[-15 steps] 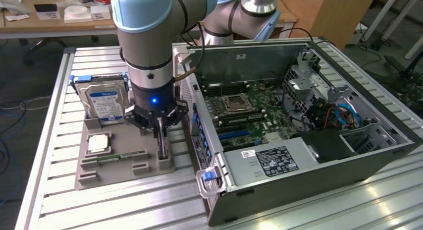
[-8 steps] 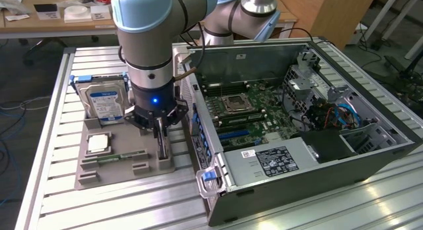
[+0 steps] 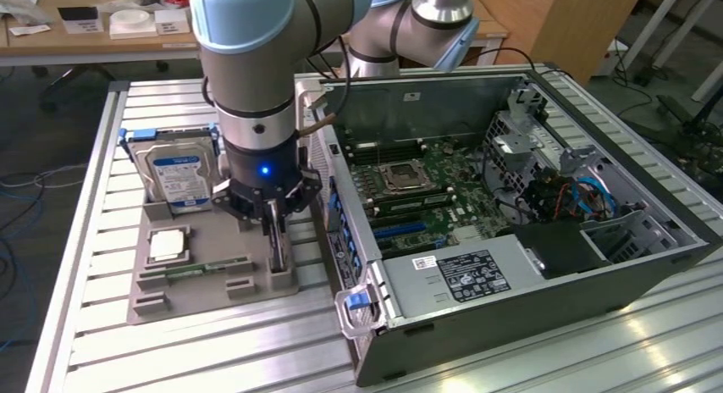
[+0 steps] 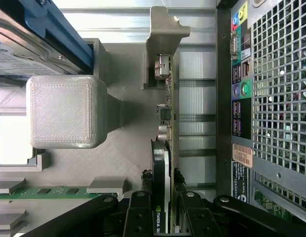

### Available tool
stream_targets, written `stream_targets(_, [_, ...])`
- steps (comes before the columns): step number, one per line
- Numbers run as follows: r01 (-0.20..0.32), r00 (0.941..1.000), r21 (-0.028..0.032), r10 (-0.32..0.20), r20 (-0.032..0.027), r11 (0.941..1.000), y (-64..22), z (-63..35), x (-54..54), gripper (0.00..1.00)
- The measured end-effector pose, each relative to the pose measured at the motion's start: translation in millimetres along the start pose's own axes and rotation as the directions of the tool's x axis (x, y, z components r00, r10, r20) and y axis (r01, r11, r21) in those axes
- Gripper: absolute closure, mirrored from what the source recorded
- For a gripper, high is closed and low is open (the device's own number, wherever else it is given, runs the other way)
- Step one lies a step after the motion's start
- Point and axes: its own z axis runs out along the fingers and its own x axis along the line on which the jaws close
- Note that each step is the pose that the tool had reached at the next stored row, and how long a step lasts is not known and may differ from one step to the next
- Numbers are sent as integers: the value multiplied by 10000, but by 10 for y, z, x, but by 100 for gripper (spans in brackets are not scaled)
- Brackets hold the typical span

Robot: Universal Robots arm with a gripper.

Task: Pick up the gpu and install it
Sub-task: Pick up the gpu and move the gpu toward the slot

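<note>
The gripper point(image 3: 274, 230) point(image 4: 163, 200) points straight down, its fingers point(image 4: 141, 210) drawn in narrow and clamped on either face of the gpu point(image 3: 277, 257) point(image 4: 169, 123). The gpu stands on edge in a slot of the grey holder tray point(image 3: 203, 298) point(image 4: 128, 163), just beside the open computer case point(image 3: 509, 270) point(image 4: 271, 74). A hard drive point(image 3: 181, 177) point(image 4: 24, 44) stands at the tray's far end.

gpu point(image 4: 160, 163): thin dark card; upright on edge in grey holder point(image 4: 128, 163)

Computer case point(image 4: 271, 98) just beside the gpu point(image 4: 160, 173) and a gray post point(image 4: 64, 111) opposite leave narrow room.
</note>
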Motion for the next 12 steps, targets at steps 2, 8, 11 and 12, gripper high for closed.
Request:
stream_targets(2, [0,10000,0,0,-1,10000,1,-17,0,73])
stream_targets(8, [0,10000,-2,0,0,10000,5,-102,-3,73])
stream_targets(11, [0,10000,-2,0,0,10000,7,-158,-4,73])
stream_targets(12, [1,10000,-2,-1,0,10000,8,-179,-5,73])
